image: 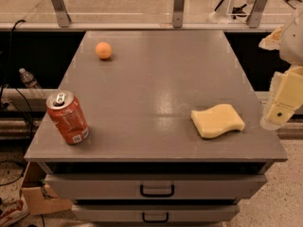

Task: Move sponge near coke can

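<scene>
1. Presently: the gripper (282, 103) hangs off the right side of the grey cabinet top (156, 79), just beside the sponge (218, 120) but apart from it. It is spread wide open. Nothing shows in its hold.
2. The sponge lies flat near the front right corner. The coke can (67, 117) stands upright near the front left corner, well apart from it. An orange ball (103, 50) sits toward the far left, away from both.
3. Risk: the sponge is close to the front edge. A glancing shove instead of a clean pinch could slide it over the lip.
4. Risk: it is low, soft foam. If you catch only a corner, it may flop or slip out mid-carry.
5. Risk: the can looks light and stands near two edges. If you overshoot the set-down, the arm or sponge could topple it or knock it off.
6. The ball will likely roll if brushed, so a path along the front keeps you away from it.
7. Containers: the upper drawer (156, 186) and lower drawer (156, 213) are both shut, contents hidden. The can's tab is visible, but you cannot tell whether it holds liquid. The cardboard box (40, 193) on the floor shows no contents.
</scene>
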You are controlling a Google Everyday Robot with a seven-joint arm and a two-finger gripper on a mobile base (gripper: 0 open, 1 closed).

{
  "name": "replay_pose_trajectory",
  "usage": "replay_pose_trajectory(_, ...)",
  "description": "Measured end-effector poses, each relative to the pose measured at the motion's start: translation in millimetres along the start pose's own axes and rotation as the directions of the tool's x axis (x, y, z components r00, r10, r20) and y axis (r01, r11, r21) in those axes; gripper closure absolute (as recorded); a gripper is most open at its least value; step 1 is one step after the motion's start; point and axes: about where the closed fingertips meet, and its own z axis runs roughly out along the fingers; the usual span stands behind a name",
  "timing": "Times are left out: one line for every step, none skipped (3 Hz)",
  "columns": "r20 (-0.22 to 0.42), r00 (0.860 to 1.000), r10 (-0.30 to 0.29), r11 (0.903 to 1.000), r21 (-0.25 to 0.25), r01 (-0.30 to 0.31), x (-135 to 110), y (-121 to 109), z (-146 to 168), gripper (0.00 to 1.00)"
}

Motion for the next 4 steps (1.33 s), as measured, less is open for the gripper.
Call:
replay_pose_trajectory(0.000, 1.000, 0.000, 1.0000, 0.000, 0.000, 0.0, 0.0, 0.0, 0.00)
replay_pose_trajectory(0.010, 1.000, -0.025, 0.9995, -0.021, 0.025, -2.0, -5.0, 6.7, 0.00)
replay_pose_trajectory(0.039, 0.992, -0.116, 0.9886, -0.092, 0.119, -11.7, -10.9, 29.6, 0.00)
replay_pose_trajectory(0.080, 0.976, -0.204, 0.9613, -0.172, 0.215, -17.4, -15.7, 59.4, 0.00)
